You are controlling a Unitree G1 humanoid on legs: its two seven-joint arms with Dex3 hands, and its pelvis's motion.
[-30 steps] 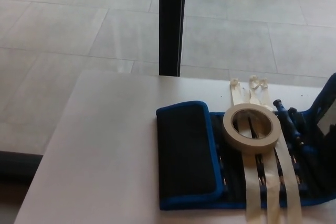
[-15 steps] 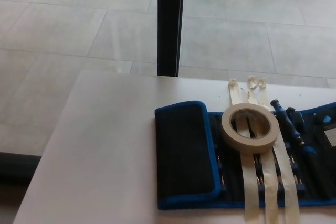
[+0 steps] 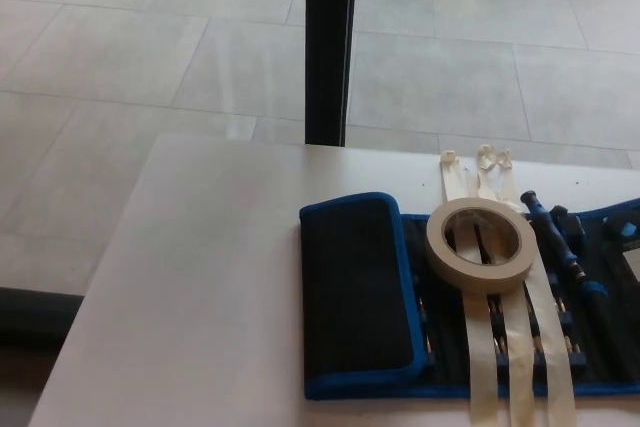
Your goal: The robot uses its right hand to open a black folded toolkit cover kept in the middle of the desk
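1. The toolkit cover (image 3: pixel 400 297), black with blue edging, lies on the right half of the white surface (image 3: pixel 200 287), reaching to the picture's right edge.
2. Its left flap (image 3: pixel 355 292) is folded over and lies flat, showing plain black fabric inside the blue border.
3. To the right of that flap the cover lies spread open, with tools sitting in rows of pockets; their details are too small to make out.
4. A roll of cream tape (image 3: pixel 481 244) rests flat on the opened part, just beside the folded flap.
5. Three cream tape strips (image 3: pixel 520 347) run from the surface beyond the cover's far edge, under the roll and down across the opened part to the bottom edge of the picture.
6. A blue-handled tool (image 3: pixel 560 242) lies at an angle to the right of the roll.
7. Neither robot hand shows anywhere, so how far either is open cannot be told.
8. Beyond the surface, a black post (image 3: pixel 330 42) stands upright on a grey tiled floor (image 3: pixel 120 57).
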